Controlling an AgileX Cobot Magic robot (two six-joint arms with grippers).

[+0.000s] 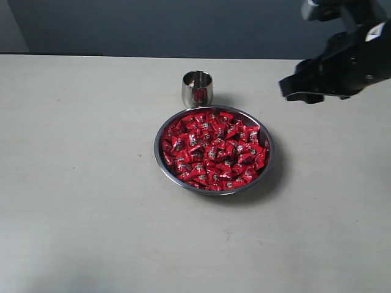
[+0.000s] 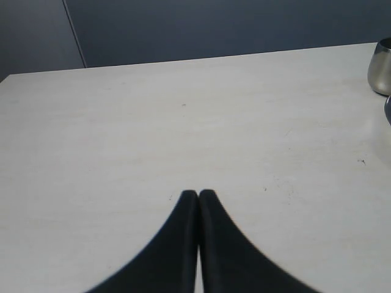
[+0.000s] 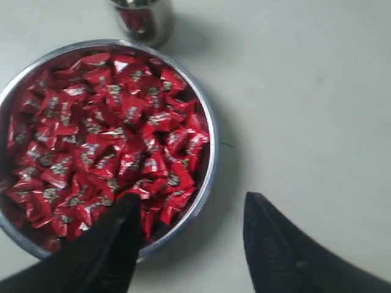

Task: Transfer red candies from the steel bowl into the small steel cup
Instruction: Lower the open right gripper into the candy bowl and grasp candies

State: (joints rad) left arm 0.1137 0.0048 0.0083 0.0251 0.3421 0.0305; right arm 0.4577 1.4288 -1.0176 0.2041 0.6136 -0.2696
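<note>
The steel bowl [image 1: 160, 129] sits mid-table, heaped with red candies [image 1: 212, 150]. Just behind it stands the small steel cup [image 1: 197, 89], its side reflecting red. My right gripper [image 1: 293, 90] hangs in the air up and to the right of the bowl, open and empty. In the right wrist view the right gripper [image 3: 192, 204] straddles the rim of the bowl [image 3: 208, 177], above the candies [image 3: 110, 140], with the cup [image 3: 142, 19] beyond. My left gripper [image 2: 198, 194] is shut and empty over bare table; the cup [image 2: 380, 66] shows at that view's edge.
The table [image 1: 73, 183] is pale and flat, with a dark wall behind its far edge. The left arm does not appear in the exterior view.
</note>
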